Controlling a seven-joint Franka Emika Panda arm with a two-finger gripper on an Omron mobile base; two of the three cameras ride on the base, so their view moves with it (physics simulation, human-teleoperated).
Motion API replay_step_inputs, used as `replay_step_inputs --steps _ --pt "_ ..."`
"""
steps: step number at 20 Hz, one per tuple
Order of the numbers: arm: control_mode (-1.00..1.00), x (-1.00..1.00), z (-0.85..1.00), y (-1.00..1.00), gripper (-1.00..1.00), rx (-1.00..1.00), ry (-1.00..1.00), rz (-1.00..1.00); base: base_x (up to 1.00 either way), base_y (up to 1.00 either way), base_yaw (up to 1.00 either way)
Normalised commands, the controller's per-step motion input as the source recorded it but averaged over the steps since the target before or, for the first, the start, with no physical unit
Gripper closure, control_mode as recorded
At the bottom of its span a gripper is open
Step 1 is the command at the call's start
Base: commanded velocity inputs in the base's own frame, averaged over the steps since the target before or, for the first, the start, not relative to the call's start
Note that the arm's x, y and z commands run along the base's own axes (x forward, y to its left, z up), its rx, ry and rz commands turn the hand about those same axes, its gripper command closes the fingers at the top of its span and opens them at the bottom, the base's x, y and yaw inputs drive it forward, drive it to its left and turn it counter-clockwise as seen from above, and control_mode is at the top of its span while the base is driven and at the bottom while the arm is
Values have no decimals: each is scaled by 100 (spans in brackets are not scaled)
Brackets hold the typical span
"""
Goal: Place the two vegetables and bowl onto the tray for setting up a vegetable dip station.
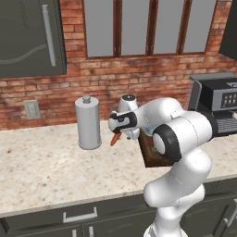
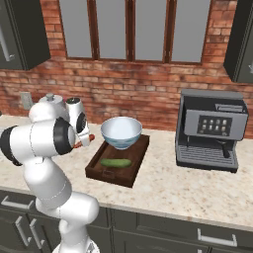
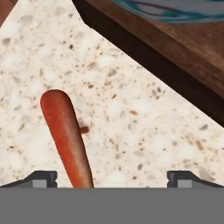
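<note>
Because the carrot (image 3: 66,138) lies off-centre, toward one fingertip of the tool (image 3: 112,177) rather than midway, closing from here could nudge or roll it across the worktop (image 3: 131,127) instead of trapping it. The tray (image 3: 175,57) wall sits near, so a sideways correction risks clipping it. The tool stands with jaws wide apart, empty, low over the carrot just beside the tray. The arm is folded forward, hand pointing down. Bowl (image 2: 121,132) and cucumber (image 2: 116,162) already sit on the tray.
</note>
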Motion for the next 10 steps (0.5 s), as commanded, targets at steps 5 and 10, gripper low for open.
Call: replay_step_inputs --steps 5,10 --pt "-100 19 -11 0 -100 0 4 0 0 0 0" --pt "-100 17 -13 1 -100 0 5 0 0 0 0"
